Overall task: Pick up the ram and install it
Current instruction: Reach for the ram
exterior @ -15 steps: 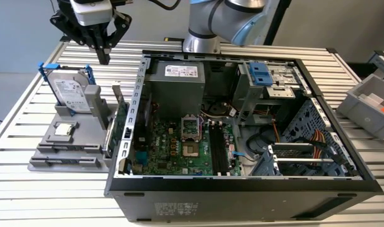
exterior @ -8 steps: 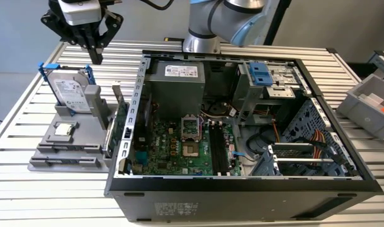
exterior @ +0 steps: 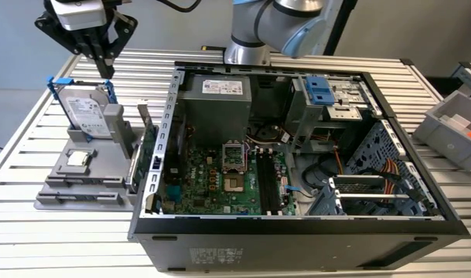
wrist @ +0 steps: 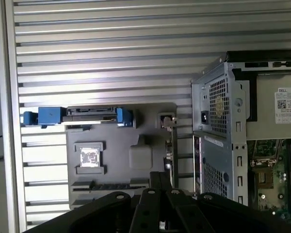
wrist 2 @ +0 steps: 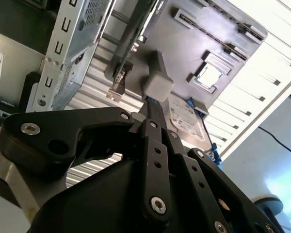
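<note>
Pincer (exterior: 106,68): fingers pressed together, empty, hanging above the grey holder (exterior: 56,176), apart from the ram.
Ram (exterior: 136,152): on edge in the holder, on the side away from the hard drive.
Hard drive (exterior: 91,114): upright in the holder.
Chip (exterior: 80,157): flat on the holder.
Holder: on the slatted surface (exterior: 65,243).

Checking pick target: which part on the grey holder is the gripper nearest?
The hard drive with blue clips, upright below the gripper; the flat chip and the ram sit farther off.
</note>
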